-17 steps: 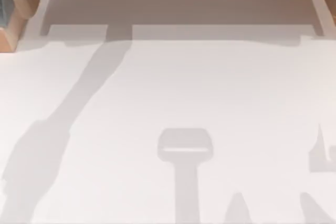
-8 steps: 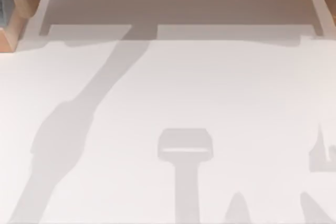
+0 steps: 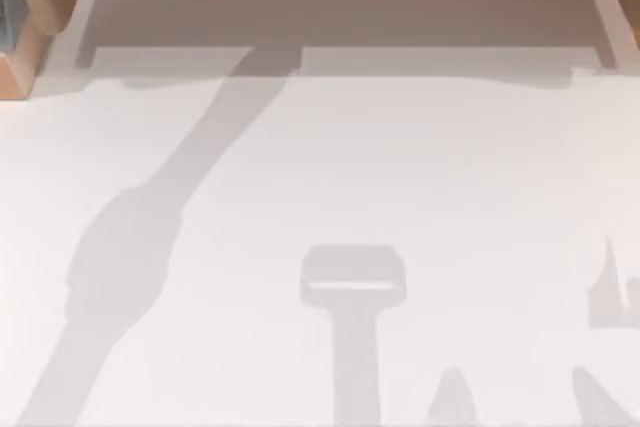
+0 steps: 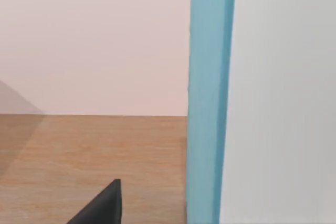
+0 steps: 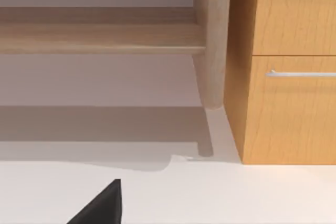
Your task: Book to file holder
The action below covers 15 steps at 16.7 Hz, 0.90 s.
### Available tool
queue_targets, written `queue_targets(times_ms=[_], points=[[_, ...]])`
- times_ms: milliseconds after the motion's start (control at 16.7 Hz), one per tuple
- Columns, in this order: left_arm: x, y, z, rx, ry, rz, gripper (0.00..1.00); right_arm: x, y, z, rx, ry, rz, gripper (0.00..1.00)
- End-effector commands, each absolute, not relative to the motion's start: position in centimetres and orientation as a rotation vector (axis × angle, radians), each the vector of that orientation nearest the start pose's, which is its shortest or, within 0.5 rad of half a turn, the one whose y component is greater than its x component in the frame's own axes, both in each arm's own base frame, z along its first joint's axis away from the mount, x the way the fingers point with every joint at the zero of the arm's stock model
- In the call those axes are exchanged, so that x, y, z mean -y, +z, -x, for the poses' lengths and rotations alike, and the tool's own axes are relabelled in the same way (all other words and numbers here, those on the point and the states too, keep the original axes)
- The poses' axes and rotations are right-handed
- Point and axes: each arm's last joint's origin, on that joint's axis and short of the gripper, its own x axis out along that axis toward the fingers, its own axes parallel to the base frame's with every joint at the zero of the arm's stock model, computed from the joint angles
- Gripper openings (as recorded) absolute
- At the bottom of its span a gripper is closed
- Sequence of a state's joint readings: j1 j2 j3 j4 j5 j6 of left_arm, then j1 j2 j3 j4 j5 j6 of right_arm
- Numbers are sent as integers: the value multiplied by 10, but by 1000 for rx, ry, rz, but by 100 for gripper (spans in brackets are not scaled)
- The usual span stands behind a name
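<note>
My left tool (image 4: 100, 205) sits beside an upright blue-edged book (image 4: 207, 98) over a wooden shelf (image 4: 94, 150); can't tell its grip. Right tool (image 5: 100, 205) hangs over white counter (image 5: 236, 192), facing drawer cabinet (image 5: 289, 77); grip unclear.

Book (image 4: 210, 98): seen from my left wrist, a light-blue spine edge standing upright, with a pale grey-white face beside it. It stands close before the camera, above a wooden surface (image 4: 94, 150).
</note>
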<state>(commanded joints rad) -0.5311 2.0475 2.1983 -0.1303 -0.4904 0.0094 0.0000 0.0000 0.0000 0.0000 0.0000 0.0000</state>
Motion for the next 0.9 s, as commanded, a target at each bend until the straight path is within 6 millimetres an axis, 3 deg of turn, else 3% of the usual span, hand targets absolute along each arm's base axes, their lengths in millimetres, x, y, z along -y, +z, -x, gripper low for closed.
queue_targets(times_ms=[420, 900], points=[[221, 433, -429, 11, -17, 13, 100, 1, 160, -106, 0, 0, 0, 100], [221, 433, -429, 11, -17, 13, 40, 1, 160, -106, 0, 0, 0, 100]])
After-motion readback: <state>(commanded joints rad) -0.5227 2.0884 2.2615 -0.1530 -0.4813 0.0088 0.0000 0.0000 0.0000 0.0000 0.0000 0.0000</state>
